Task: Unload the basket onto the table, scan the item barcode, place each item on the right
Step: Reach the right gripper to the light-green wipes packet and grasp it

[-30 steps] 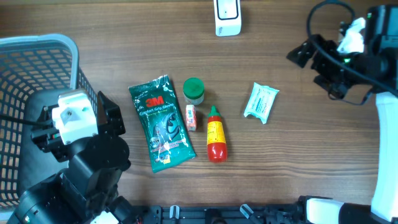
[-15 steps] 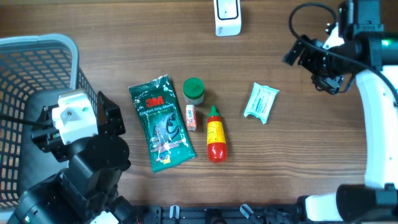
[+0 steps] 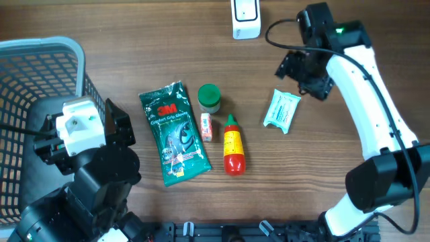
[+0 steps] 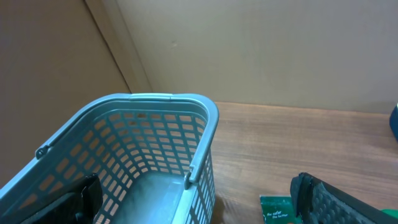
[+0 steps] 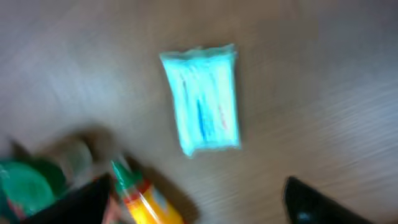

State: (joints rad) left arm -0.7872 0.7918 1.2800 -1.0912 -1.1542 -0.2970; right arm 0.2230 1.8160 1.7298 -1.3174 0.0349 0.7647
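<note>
Right arm has swung in from the table's right edge over the last second and now reaches across the upper right, its right gripper (image 5: 196, 202) hanging just above and beside the pale blue packet (image 3: 281, 110); the packet lies flat on the wooden table (image 3: 322, 171), right of the middle, not touched by anything; in the right wrist view, which is blurred, it sits between and ahead of the two dark fingers (image 5: 311, 202), which stand apart with nothing between them. The white scanner (image 3: 246, 19) stands at the top edge, up and left of the packet and well apart from it. Left of the packet lies a red sauce bottle (image 3: 233, 146) with a green cap; beside it are a small red and white box (image 3: 206, 126), a green-lidded jar (image 3: 209, 98) and a green 3M pouch (image 3: 173, 132). At far left sits a grey-blue basket (image 3: 40, 47); the left gripper (image 4: 199, 199) hangs over it, its jaws wide apart and holding nothing.
</note>
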